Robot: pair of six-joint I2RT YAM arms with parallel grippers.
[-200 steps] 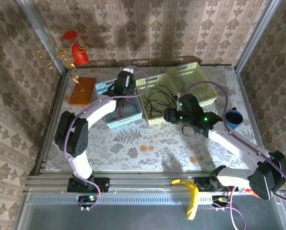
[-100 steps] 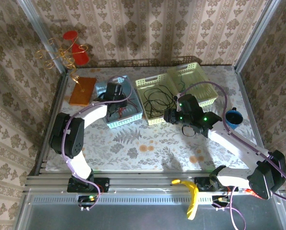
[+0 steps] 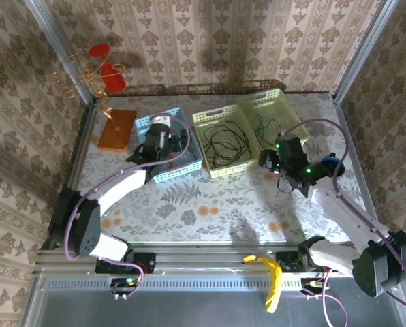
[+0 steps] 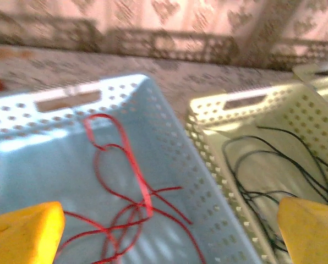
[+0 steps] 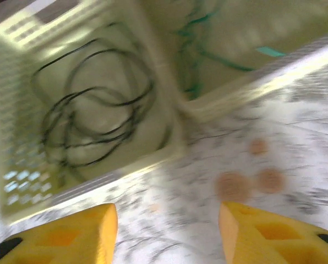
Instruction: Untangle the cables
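Note:
The red cable (image 4: 125, 190) lies in loops on the floor of the blue basket (image 4: 169, 132). The black cable (image 5: 92, 118) is coiled in the middle pale yellow basket (image 5: 21, 165), and the green cable (image 5: 200, 52) lies in the right yellow basket (image 3: 288, 109). My left gripper (image 4: 167, 236) hangs open over the blue basket's near part, above the red cable, with nothing between its yellow fingers (image 4: 23, 231). My right gripper (image 5: 167, 236) is open over the bare tabletop, just in front of the two yellow baskets. From above, the left gripper (image 3: 161, 138) covers part of the blue basket (image 3: 179, 163).
A dark blue cup (image 3: 332, 167) stands on the table right of my right gripper (image 3: 270, 162). An orange-brown board (image 3: 116, 129) lies far left, with a gold wire stand and red pieces (image 3: 101, 71) behind it. A yellow object (image 3: 271, 276) lies on the rail between the arm bases.
My left gripper has drawn back from the blue basket's far end toward its near part. My right gripper has moved right, away from the middle basket's front corner.

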